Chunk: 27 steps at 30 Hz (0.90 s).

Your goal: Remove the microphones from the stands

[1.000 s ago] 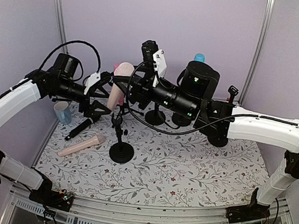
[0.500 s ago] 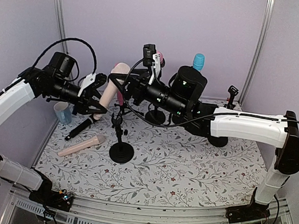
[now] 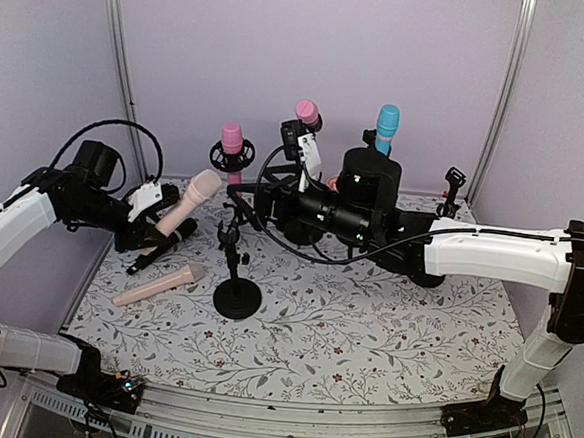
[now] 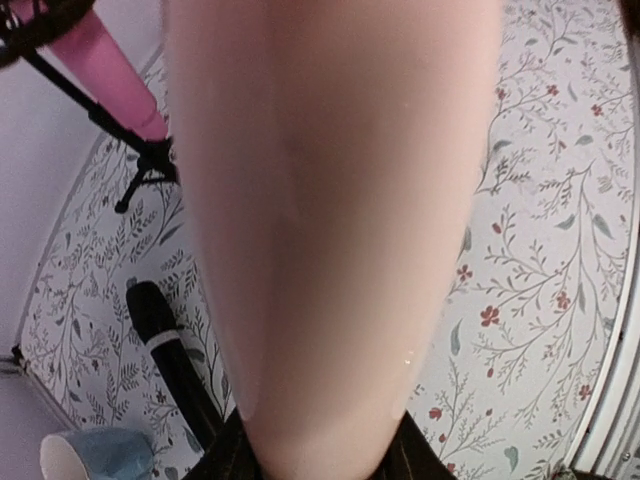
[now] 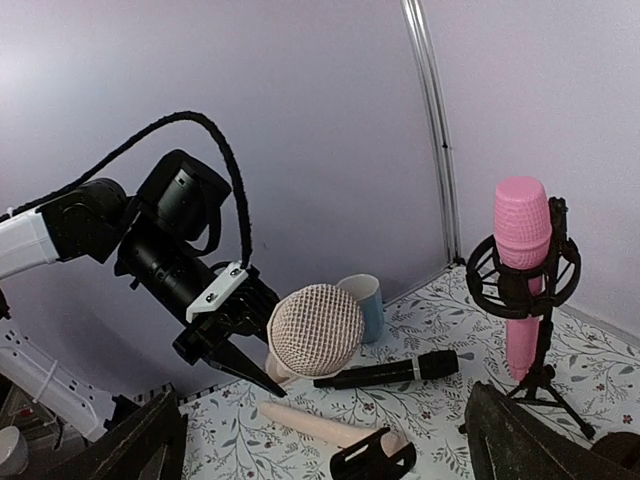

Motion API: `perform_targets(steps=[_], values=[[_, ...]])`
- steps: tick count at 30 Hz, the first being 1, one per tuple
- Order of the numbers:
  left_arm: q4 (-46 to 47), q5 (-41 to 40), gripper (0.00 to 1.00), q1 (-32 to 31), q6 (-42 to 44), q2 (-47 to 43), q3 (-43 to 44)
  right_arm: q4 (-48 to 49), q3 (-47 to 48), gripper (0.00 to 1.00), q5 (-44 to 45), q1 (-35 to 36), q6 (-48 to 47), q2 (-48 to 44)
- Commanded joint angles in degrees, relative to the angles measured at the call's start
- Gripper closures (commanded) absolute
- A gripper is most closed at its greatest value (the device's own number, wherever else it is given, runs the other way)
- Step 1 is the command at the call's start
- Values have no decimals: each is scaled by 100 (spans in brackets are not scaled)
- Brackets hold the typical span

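Note:
A pale beige microphone point(image 3: 186, 204) is off the stand, and my left gripper point(image 3: 161, 226) is shut on its lower body and holds it tilted over the left of the table. Its body point(image 4: 320, 220) fills the left wrist view, with the dark jaws either side at the bottom. The right wrist view shows its mesh head point(image 5: 315, 330) beside the left gripper point(image 5: 235, 345). The black stand point(image 3: 238, 275) stands mid-table with its clip point(image 5: 372, 458) empty. My right gripper point(image 3: 256, 208) hovers above the stand, open, with one finger point(image 5: 140, 440) at each lower corner of its view.
A second beige microphone point(image 3: 159, 285) and a black one point(image 3: 154, 253) lie on the floral mat at the left. A blue cup point(image 5: 365, 300) stands near the left wall. Pink microphones point(image 3: 232, 140) point(image 3: 306, 112) and a blue one point(image 3: 387, 120) sit in stands at the back.
My left gripper closed on the beige microphone and carried it left and down, away from the stand. My right gripper opened wide and lowered slightly.

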Motion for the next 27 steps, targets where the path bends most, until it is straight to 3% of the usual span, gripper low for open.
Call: perform_targets(steps=[1, 14, 23, 27], values=[[96, -922, 100, 297, 453, -371, -860, -1000, 16, 1, 444, -44, -426, 10], [509, -2883, 100, 367, 1192, -1598, -3516, -1751, 996, 1, 244, -13, -722, 1051], [1132, -3357, 97, 379, 968, -1015, -3973, -2343, 1698, 1, 496, 113, -877, 1705], [1216, -3522, 83, 380, 634, -556, -3854, -2623, 2060, 5, 771, 154, -1074, 2018]])
